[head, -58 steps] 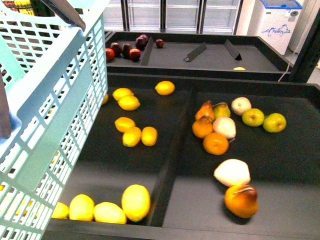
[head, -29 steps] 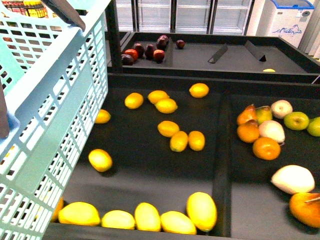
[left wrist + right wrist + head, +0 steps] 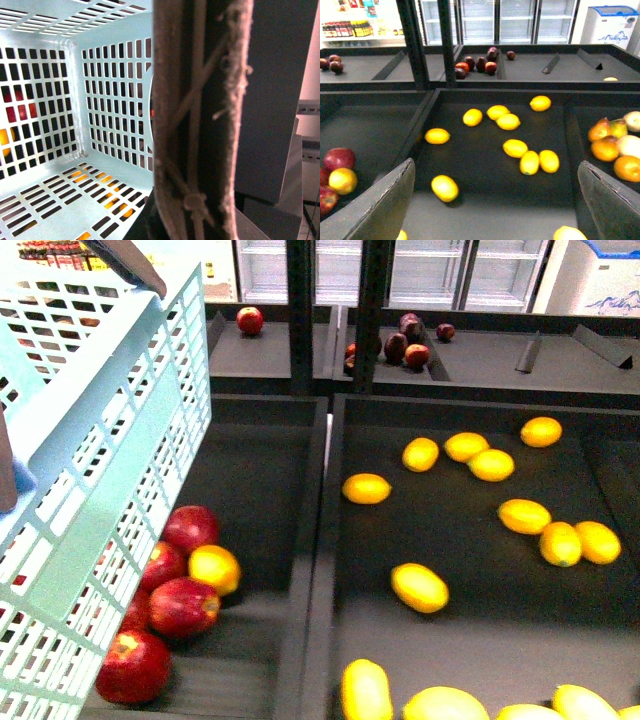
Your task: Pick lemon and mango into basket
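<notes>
- The basket (image 3: 110, 440) is hanging tilted at the left, raised above the bins, with its brown handle (image 3: 125, 262) poking out at the top corner.
- In the left wrist view that handle is filling the foreground, right up against the camera. Behind it the basket's slotted walls and floor are showing. The left claw is clamped on it.
- The right claw (image 3: 496, 162) is hovering over the middle bin (image 3: 500, 635), its two dark fingers (image 3: 385, 200) spread wide apart and holding nothing.
- A lemon (image 3: 419, 587) is lying alone on that bin's black floor, well apart from the basket, with more lemons scattered further back.
- A mango (image 3: 366, 690) is lying at the bin's near edge, beside other long yellow fruits.
- Red apples (image 3: 185, 605) are sitting piled in the left bin, just beside the basket's lower wall, with a yellow fruit (image 3: 214, 568) touching them.
</notes>
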